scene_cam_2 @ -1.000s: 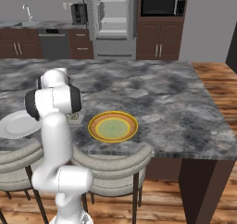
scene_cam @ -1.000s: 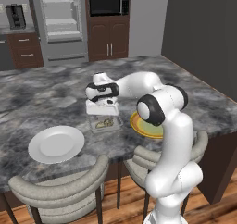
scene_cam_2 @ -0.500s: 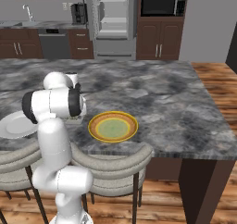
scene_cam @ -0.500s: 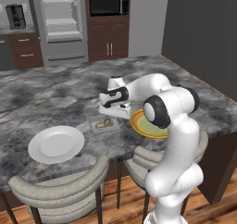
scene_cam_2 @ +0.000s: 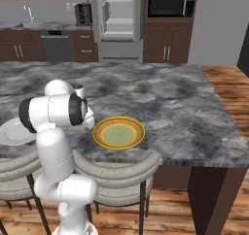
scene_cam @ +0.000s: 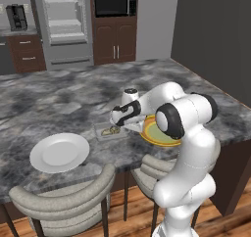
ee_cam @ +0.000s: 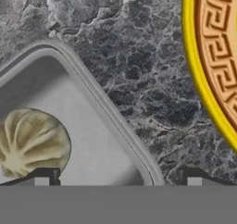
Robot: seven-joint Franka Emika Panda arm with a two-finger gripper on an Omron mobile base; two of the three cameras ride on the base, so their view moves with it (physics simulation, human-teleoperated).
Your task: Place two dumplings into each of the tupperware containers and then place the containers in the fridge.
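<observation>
Pincer (ee_cam: 118,177) wide, nothing between tips, low over the marble counter (ee_cam: 139,70), just off the corner of a tupperware container (ee_cam: 99,109). One tip sits over the container floor next to a dumpling (ee_cam: 32,142); other tip is over bare stone, toward the yellow plate (ee_cam: 208,65). In the left base view the hand (scene_cam: 123,117) hangs just above and beside the container (scene_cam: 109,131), w/ pale lumps inside; exact count can't be told from there. White plate (scene_cam: 60,152) lies well off on the far side of the container from the pincer. Fridge (scene_cam: 62,23) is far behind, across the room, door open, shelves showing.

Judgement: looks like lining up to grip this box by its wall, open jaws astride the rim. The yellow plate (scene_cam_2: 118,132) looks bare in the right base view, so check for more dumplings elsewhere.

To do the step well: go straight down before closing, so the tip inside doesn't catch the rim and drag the light box. Keep jaws wide till the wall is well between the tips. When gripping the box, take a wall, not the corner.
</observation>
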